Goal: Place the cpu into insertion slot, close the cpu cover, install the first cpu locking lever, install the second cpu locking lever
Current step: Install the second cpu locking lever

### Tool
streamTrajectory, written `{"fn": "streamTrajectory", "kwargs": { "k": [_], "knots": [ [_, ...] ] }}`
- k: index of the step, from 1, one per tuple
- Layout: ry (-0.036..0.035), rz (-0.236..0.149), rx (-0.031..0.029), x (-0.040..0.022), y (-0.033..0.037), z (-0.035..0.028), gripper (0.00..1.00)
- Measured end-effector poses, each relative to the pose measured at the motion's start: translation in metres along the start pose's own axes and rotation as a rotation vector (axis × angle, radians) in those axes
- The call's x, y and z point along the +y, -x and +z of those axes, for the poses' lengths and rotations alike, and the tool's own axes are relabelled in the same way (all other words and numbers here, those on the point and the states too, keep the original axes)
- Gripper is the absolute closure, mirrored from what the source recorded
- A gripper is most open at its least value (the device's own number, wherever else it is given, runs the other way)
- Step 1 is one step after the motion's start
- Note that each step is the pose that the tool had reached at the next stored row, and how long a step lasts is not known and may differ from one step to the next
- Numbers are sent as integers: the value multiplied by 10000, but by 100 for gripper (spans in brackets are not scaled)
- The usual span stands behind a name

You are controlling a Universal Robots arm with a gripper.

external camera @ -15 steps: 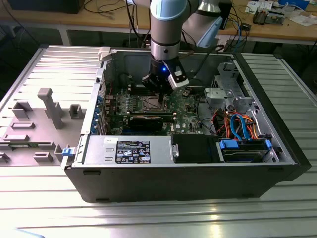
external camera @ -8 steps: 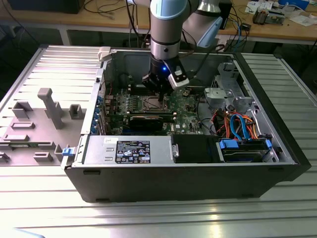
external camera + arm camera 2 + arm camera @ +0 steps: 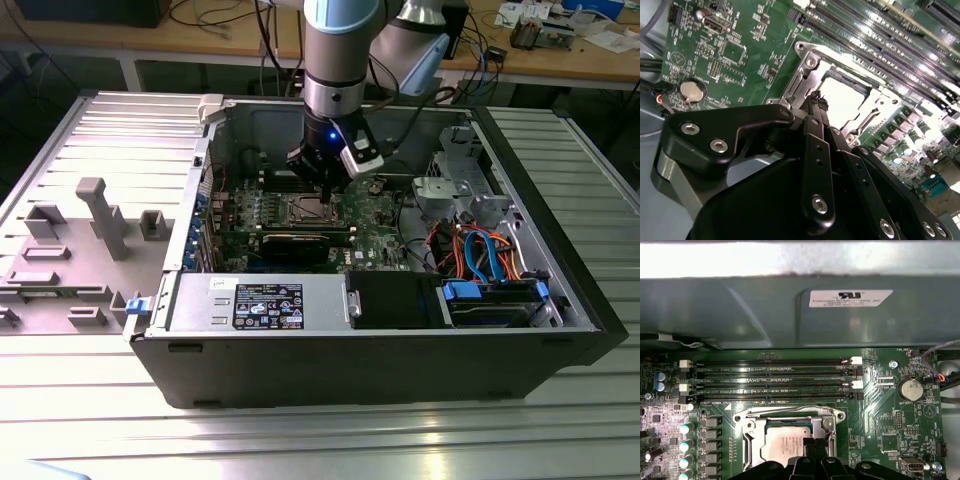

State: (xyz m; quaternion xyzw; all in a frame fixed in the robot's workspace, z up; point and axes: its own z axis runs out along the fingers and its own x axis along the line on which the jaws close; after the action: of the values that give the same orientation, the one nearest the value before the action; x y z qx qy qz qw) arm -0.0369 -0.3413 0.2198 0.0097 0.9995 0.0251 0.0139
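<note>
Over the socket, inside the open computer case (image 3: pixel 560 300)

My gripper (image 3: pixel 817 100) is hovering with its fingers pinched together, empty, just above the cpu (image 3: pixel 785 445) — already sitting in the insertion slot (image 3: pixel 751 452), with the cpu cover (image 3: pixel 790 415) framing it. It is looking thin, stiff and fragile — best touched at the edges. A white sticker's print is staying illegible to me.

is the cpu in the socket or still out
In. In the first wrist view the cpu lies flat inside the insertion slot, silvery top up, with the cpu cover frame down around it. The gripper is right above it.
</note>
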Motion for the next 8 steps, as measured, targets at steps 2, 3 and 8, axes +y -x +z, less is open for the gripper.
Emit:
{"fn": "streamTrajectory", "kwargs": {
  "k": [2, 3, 8],
  "knots": [
    [0, 0, 0, -31, 0, 9, 89],
    [1, 0, 0, -44, 0, 12, 89],
    [-2, 0, 0, -61, 2, -60, 89]
  ]
}}
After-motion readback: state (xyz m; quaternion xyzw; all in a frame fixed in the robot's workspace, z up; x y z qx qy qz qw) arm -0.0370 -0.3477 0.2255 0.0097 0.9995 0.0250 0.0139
